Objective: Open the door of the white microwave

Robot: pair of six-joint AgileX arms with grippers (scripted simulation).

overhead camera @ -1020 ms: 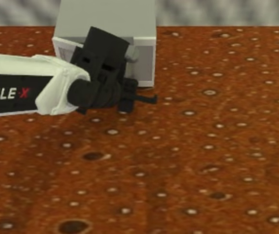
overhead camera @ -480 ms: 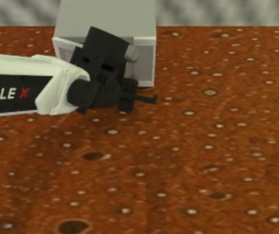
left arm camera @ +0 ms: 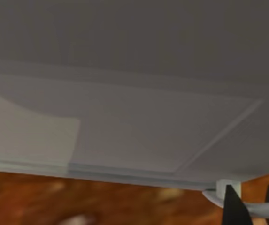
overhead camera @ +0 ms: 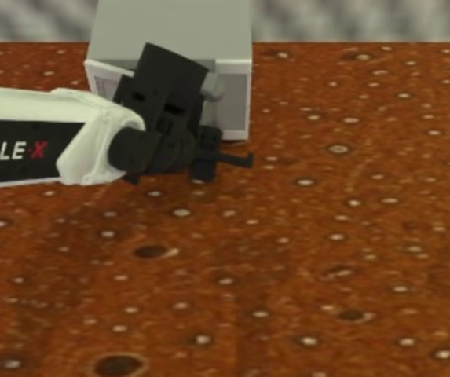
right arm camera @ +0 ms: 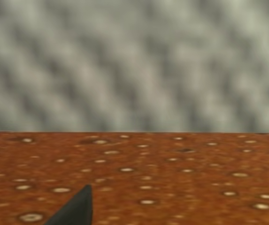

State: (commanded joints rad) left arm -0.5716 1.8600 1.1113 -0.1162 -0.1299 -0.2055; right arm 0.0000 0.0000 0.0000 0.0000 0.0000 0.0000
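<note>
Almost nothing has shifted across the last second: my left gripper [overhead camera: 209, 153] sits at the microwave's front in the upper left of the top view exactly as before, so the door [left arm camera: 125, 126] hasn't started swinging and the pull is still ahead, I reckon. The left wrist view shows what the top cannot: two dark fingertips [left arm camera: 233, 206] straddling the pale handle bar [left arm camera: 228, 185], narrow around it. Farther back, the white microwave [overhead camera: 173, 27] stands at the table's [overhead camera: 327, 259] rear edge. My right arm is out of the top view; its wrist view shows only tabletop and wall.
</note>
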